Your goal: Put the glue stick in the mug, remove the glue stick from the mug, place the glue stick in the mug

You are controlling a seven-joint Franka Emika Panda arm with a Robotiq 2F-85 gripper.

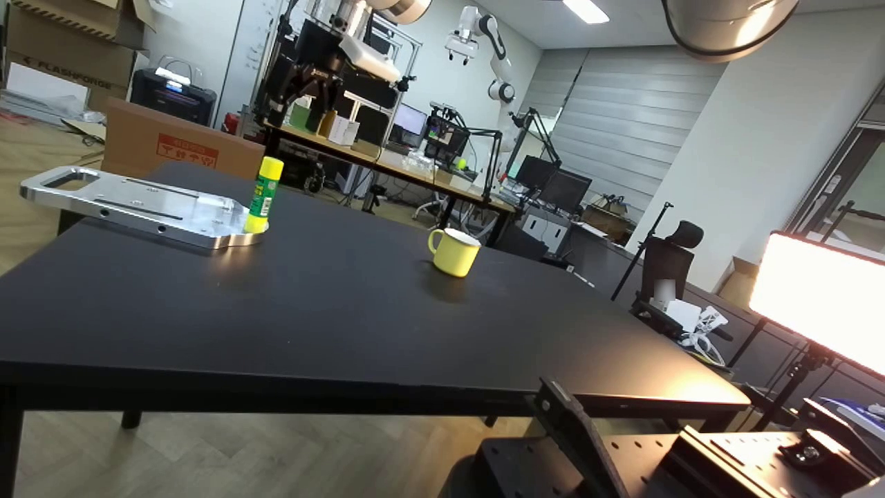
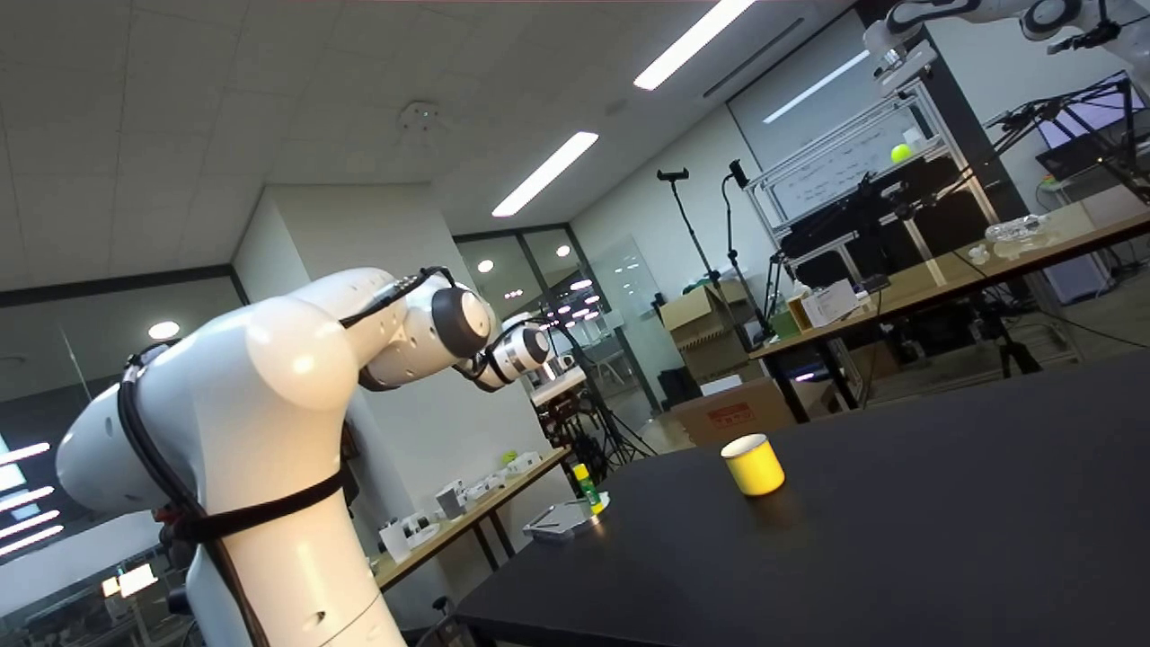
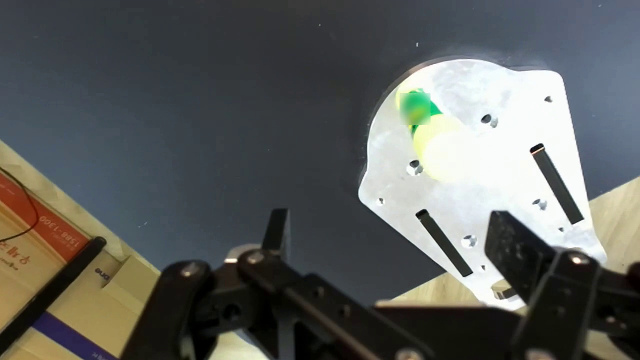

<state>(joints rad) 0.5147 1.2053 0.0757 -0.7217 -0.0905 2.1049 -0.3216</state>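
Glue stick upright on metal plate, close to the plate's rounded edge. Your gripper hangs above and apart from it, fingers spread wide. In the wrist view you have the glue stick beyond the fingertips, within the width of the gap, closer to the finger at picture right. In both exterior views you find the yellow mug standing on the black table, well apart from plate and glue stick.

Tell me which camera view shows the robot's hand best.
The wrist view: the hand is close up, both fingers plainly apart, though the bottom edge crops it. In both exterior views it's small, dark and farther away.
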